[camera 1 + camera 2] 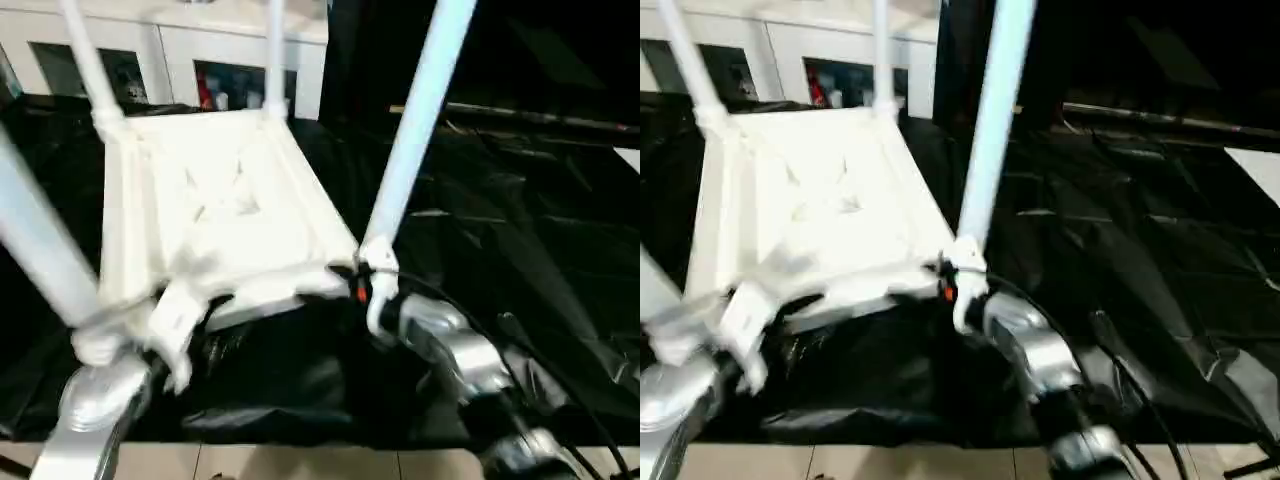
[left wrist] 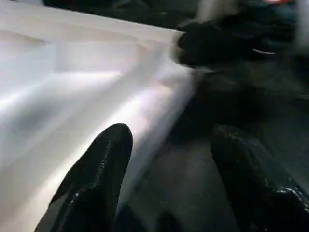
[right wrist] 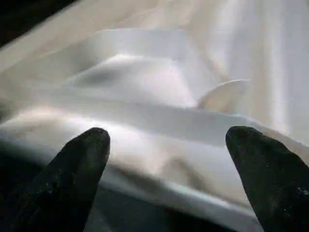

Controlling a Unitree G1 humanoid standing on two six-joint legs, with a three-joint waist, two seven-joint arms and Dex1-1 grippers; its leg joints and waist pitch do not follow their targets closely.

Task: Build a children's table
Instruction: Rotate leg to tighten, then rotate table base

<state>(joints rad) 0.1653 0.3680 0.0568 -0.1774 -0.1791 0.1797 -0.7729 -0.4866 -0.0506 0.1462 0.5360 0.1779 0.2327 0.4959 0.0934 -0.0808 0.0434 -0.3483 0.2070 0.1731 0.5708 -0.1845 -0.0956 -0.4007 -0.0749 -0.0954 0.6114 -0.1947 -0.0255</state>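
With the table flipped underside-up, notes run left to right.
Left gripper (image 2: 164, 193): fingers spread, nothing between them; in the wrist view one finger overlaps the white rim and the other sits over black cover. Touching or not, can't tell.
Children's table (image 1: 225, 200): upside down on the surface (image 1: 520, 260), ribbed underside facing up, four legs seated in the rounded corner sockets and pointing up.
Near-left leg (image 1: 40, 250): rises from the corner just above the left forearm.
Near-right leg (image 1: 415, 130): long, tapered, round, leaning slightly right at the top.
Right gripper (image 3: 169, 164): jaws wide, holding nothing, white near edge straight ahead between the fingers.
Key relation: tabletop's long axis runs away from the robot; the grippers point inward along the near edge, toward each other, the right one closer to its corner.
Materials: smooth glossy white plastic; surface draped in crinkled shiny black sheet.
Next move, my guess: grab the near edge with both to turn it upright.
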